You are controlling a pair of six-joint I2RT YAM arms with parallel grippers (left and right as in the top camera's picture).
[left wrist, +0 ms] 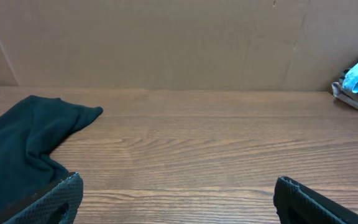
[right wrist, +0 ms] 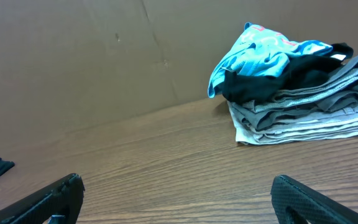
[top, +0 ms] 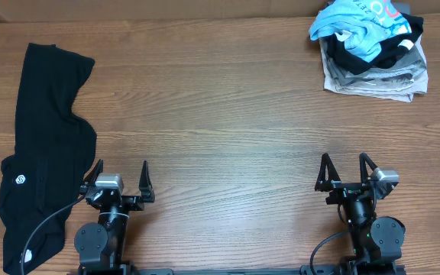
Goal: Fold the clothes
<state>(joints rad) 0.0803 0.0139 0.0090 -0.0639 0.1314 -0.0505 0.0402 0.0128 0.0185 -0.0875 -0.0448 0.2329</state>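
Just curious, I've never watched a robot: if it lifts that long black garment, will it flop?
Probably floppy: the black garment lies limp with wavy edges, so it would likely droop. It looks thin, so probably light. Pushed, it might bunch on the table rather than slide.

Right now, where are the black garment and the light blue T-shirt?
black garment point(top: 48, 145): overhead view, its middle.
light blue T-shirt point(right wrist: 253, 57): right wrist view, its crumpled front.
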